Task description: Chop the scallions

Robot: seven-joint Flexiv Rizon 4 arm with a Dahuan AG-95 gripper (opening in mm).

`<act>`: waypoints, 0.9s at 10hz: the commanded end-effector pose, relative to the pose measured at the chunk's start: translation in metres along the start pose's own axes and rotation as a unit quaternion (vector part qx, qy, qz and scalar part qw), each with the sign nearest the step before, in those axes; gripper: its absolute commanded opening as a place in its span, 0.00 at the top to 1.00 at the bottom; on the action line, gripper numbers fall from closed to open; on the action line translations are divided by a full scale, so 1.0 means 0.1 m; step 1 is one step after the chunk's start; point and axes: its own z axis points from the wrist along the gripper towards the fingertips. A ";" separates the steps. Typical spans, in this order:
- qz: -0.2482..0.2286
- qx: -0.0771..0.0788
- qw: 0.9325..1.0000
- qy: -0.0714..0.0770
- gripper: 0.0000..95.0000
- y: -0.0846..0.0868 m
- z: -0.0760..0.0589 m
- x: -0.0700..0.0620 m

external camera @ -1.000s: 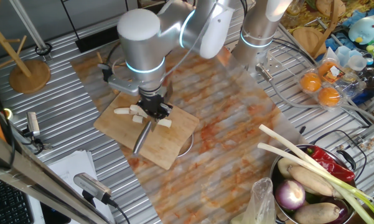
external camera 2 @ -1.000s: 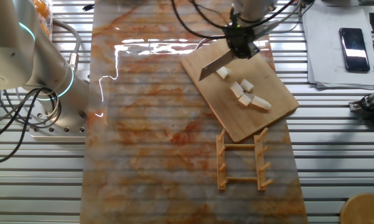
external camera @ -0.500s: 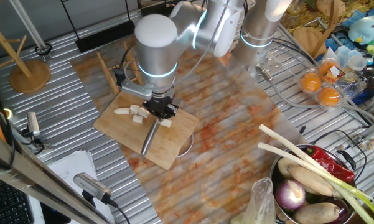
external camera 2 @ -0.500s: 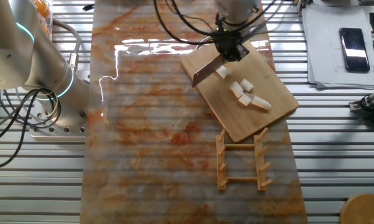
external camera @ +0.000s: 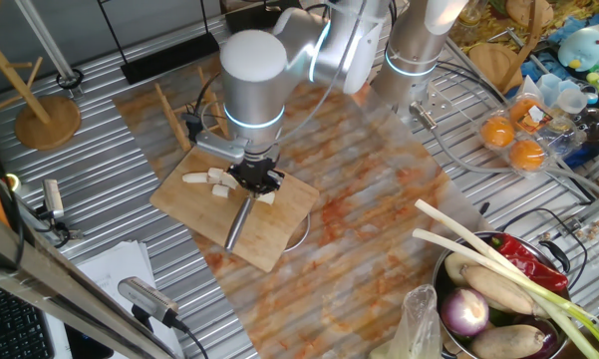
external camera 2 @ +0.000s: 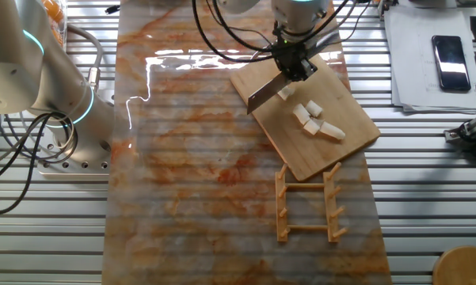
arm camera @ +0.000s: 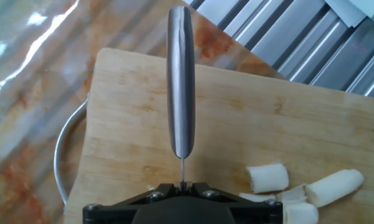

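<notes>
**Layout of the chopping station**

The cutting board point(external camera: 234, 209) lies on the mat point(external camera: 379, 199) that covers the middle of the table point(external camera: 100, 160). The banana sits in chunks on the board, clustered together. The gripper point(external camera: 256, 180) hangs over the board just beside the chunks, and the knife point(external camera: 237, 221) reaches from it across the board towards the board's edge. A wooden rack point(external camera 2: 307, 202) lies on the mat just beside the board. A bowl point(external camera: 508, 299) of vegetables stands well apart, at the table's corner. A phone point(external camera 2: 450, 51) rests on papers off the mat.
</notes>
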 end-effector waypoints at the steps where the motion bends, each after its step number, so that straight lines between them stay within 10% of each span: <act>1: -0.005 0.000 1.000 -0.003 1.00 0.01 0.02 0.00; 9: -0.006 -0.008 1.000 -0.004 1.00 0.04 0.01 -0.02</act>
